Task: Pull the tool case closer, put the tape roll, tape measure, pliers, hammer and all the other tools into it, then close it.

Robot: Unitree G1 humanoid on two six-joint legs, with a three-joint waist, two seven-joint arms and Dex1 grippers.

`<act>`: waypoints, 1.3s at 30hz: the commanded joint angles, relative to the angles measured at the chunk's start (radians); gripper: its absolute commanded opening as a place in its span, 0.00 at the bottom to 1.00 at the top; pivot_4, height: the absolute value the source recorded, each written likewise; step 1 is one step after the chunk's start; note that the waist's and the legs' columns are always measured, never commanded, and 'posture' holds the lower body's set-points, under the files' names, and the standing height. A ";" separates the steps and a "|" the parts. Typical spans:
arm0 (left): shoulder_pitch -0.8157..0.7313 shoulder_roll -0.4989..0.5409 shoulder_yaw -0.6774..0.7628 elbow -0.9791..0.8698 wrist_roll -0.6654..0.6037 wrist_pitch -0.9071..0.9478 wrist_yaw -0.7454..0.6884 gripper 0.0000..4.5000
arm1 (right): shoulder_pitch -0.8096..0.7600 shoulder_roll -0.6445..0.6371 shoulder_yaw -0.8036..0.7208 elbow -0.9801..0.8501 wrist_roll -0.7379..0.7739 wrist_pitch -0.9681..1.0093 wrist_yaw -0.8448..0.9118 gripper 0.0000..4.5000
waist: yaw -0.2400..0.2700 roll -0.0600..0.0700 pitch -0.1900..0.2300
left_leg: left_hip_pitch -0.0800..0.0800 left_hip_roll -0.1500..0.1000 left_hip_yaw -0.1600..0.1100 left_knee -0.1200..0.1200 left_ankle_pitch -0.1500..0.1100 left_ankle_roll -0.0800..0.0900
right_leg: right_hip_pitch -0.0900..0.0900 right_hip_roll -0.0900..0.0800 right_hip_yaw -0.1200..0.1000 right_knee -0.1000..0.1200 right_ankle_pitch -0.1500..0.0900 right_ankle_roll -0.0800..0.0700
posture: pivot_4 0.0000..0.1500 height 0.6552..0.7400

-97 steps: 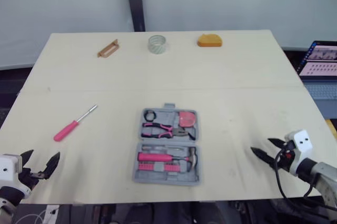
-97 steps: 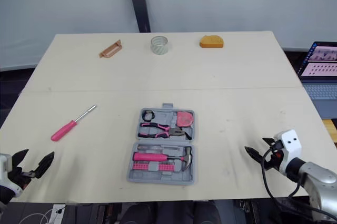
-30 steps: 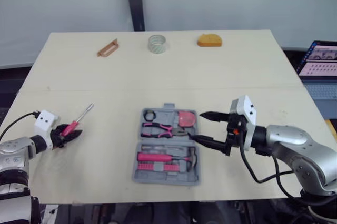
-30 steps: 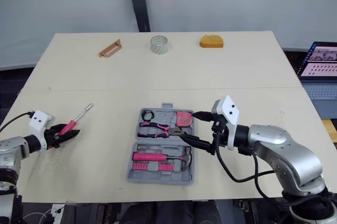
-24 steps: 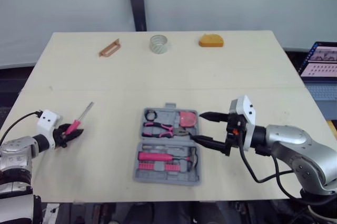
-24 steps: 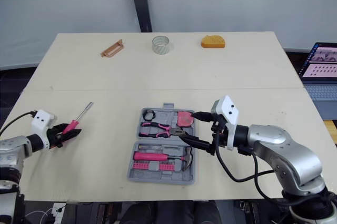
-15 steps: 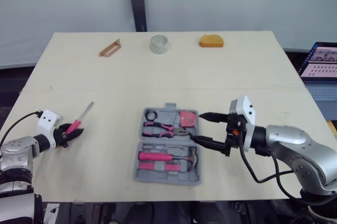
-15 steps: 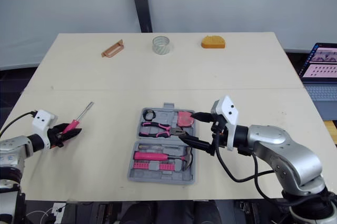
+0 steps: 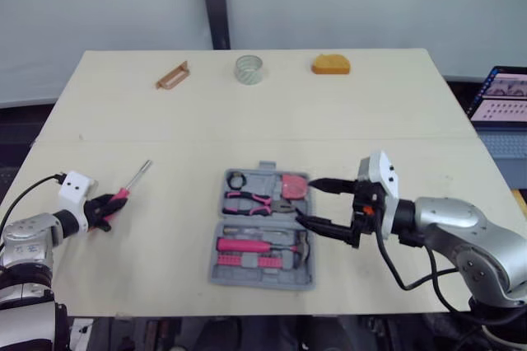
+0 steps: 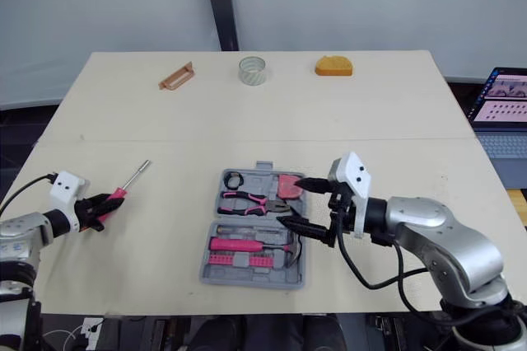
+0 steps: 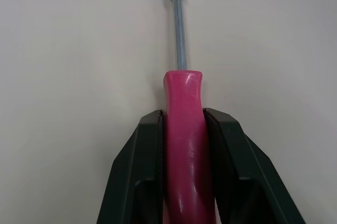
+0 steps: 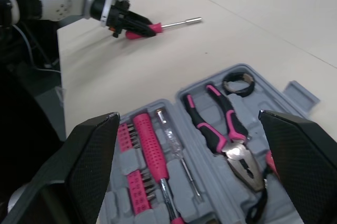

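Left gripper (image 11: 182,121) clamped on pink-handled screwdriver (image 11: 182,95), steel shaft pointing ahead of fingers. Right gripper (image 9: 305,201) spread wide, fingertips at right edge of open tool case (image 9: 247,273); pliers (image 9: 257,201), hammer (image 9: 251,245) seated inside. Tape roll (image 9: 248,69), bread-shaped block (image 9: 330,64) well beyond both grippers, near table (image 9: 395,120) far edge.

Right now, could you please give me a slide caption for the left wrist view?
Left gripper shut on the pink screwdriver by its handle, metal shaft pointing ahead over the table.

bare table (image 9: 177,211) between screwdriver (image 9: 132,183) and tool case (image 9: 259,283) — right hand (image 9: 305,202) spread at case's right edge
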 commanded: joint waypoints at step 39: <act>0.117 0.140 -0.106 -0.765 -0.054 0.298 -0.335 0.14 | 0.053 -0.081 0.060 0.002 -0.183 -0.311 0.167 1.00 | -0.006 -0.003 0.002 | -0.003 0.000 -0.003 0.001 0.000 0.000 | 0.000 0.000 -0.002 -0.001 0.000 0.000 | 1.00 1.00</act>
